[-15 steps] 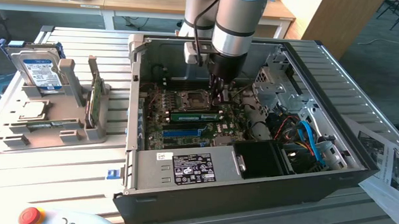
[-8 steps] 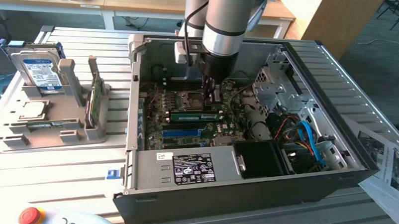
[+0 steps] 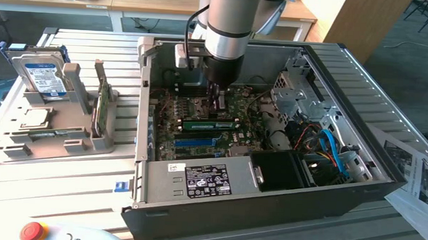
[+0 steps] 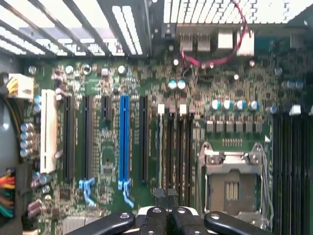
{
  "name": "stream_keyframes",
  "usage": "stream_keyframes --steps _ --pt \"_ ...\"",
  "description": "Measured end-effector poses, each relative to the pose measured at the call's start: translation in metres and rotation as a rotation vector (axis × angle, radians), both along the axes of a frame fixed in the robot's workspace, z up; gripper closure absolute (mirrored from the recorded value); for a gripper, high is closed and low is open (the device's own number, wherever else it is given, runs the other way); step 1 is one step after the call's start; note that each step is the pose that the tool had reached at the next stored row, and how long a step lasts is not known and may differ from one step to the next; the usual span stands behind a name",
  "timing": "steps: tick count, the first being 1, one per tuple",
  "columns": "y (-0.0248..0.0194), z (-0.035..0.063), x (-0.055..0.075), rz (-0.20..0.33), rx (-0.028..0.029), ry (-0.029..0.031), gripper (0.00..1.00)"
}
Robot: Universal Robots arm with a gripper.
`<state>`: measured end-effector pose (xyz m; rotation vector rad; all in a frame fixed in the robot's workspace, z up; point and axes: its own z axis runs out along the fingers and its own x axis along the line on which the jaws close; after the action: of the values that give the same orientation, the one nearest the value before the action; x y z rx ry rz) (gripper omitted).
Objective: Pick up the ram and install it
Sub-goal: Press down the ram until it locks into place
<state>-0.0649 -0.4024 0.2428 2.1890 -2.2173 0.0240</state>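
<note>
A robotics lab or test workshop is indicated. An open black desktop computer case, its green motherboard exposed, is laid on a slatted grey metal workbench. Beside it, a grey moulded parts fixture is set out, with a blue-labelled hard drive stood in it. A red emergency-stop button is seen at the bench's near edge, and light wooden desks are ranged behind.
</note>
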Motion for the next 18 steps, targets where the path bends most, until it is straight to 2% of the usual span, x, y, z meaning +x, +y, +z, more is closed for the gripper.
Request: stream_keyframes --steps 3,8,13,18 --pt "0.0001 -0.0001 -0.0061 0.0 -0.0005 0.0 0.9" --pt "0.0 -0.0001 -0.0066 0.0 -0.001 0.0 0.9" --pt "-0.0039 -0.0001 -0.0067 0.0 -0.0008 -0.0001 0.9" --pt "-0.004 -0.0001 -0.0066 0.0 -0.001 0.0001 0.9"
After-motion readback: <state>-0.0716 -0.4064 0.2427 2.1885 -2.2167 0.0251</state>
